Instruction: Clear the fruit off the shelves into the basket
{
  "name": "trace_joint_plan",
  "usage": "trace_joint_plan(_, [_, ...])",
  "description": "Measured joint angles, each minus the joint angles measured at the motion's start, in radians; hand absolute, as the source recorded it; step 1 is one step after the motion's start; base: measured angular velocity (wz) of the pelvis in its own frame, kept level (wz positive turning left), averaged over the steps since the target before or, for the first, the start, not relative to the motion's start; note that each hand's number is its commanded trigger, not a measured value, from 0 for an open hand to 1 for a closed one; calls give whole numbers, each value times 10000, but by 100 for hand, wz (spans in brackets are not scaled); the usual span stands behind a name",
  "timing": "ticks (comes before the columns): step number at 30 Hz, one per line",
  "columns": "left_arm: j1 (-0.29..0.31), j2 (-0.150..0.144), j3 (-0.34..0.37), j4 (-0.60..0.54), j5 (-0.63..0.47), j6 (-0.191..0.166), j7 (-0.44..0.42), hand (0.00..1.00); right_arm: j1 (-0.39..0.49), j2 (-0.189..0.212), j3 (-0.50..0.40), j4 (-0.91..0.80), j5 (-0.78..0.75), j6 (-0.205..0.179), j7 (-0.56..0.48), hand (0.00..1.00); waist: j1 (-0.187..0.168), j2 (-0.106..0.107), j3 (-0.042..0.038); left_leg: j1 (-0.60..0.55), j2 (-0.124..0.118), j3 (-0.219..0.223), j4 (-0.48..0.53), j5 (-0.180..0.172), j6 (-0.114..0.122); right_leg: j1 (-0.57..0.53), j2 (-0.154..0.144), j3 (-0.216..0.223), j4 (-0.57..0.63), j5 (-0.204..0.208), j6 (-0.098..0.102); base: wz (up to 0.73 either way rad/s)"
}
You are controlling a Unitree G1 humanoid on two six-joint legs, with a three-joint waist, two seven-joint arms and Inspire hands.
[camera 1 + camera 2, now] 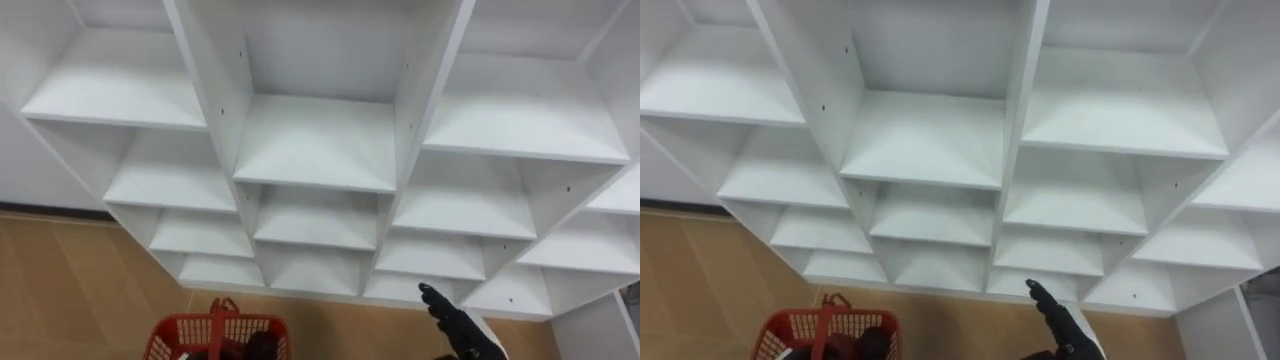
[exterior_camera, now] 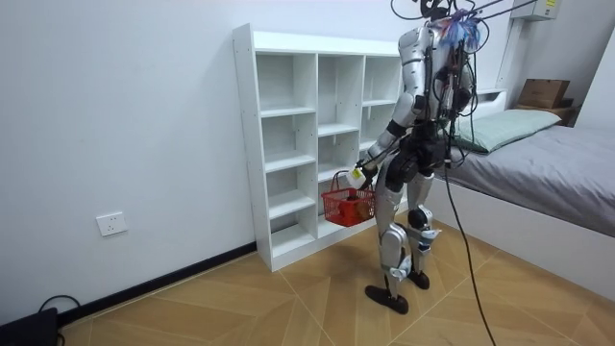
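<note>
Every compartment of the closet point(image 1: 320, 140) that the eye views reach is bare, so the main risk is a wasted reach: the right robot hand point(image 1: 455, 322) could go into a compartment with nothing in it. No fruit can be made out on any shelf. There is something dark inside the basket point(image 1: 215, 322) at the lower left of the frame, but it is cut off by the frame's edge and cannot be identified.

A second risk is the basket itself. In the room view it hangs off the floor just in front of the lower shelves, so a step or bend forward could swing it against a shelf edge and tip out what it carries.

The right robot hand is at the lower right of the frame, released, with its fingers straight and pointing up toward the bottom shelves. It holds nothing and appears to touch nothing. The left robot hand point(image 2: 359, 176) is clenched on the basket's handle and carries it at hip height.
</note>
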Motion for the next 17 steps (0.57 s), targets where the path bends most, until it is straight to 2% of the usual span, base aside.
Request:
trace_joint_plan(2, [-24, -4, 68, 373, -15, 6, 37, 100, -21, 7, -266, 594, 217, 121, -149, 0, 9, 55, 18, 167, -23, 7, -29, -53, 6, 144, -13, -16, -23, -45, 46, 5])
trace_joint_plan(7, [131, -60, 845, 587, 15, 213, -31, 100, 89, 156, -807, 1658, 1004, 532, -355, 0, 22, 87, 23, 400, -54, -37, -30, -178, 15, 519, -15, -22, -166, -91, 95, 1])
trace_joint_plan(9, [119, -227, 1224, 841, -9, 330, -30, 100, -73, 311, -985, 2703, 1693, 625, -343, 0, 30, 101, 29, 497, -98, -62, -31, -193, 34, 674, -19, -69, -189, -119, 141, 6])
trace_joint_plan(12, [111, -337, 1310, 966, 1, 516, -34, 100, -315, 440, -1095, 3878, 2345, 923, -250, 0, 17, 110, 54, 623, -135, -79, -34, -226, 61, 756, -41, -149, -221, -156, 190, 10])
trace_joint_plan(17, [65, -367, 1575, 1025, 15, 902, -28, 100, -537, 507, -1508, 4844, 3056, 1298, 33, 0, -17, 85, 41, 698, -167, -118, -43, -232, 71, 855, -51, -149, -297, -173, 213, 1])
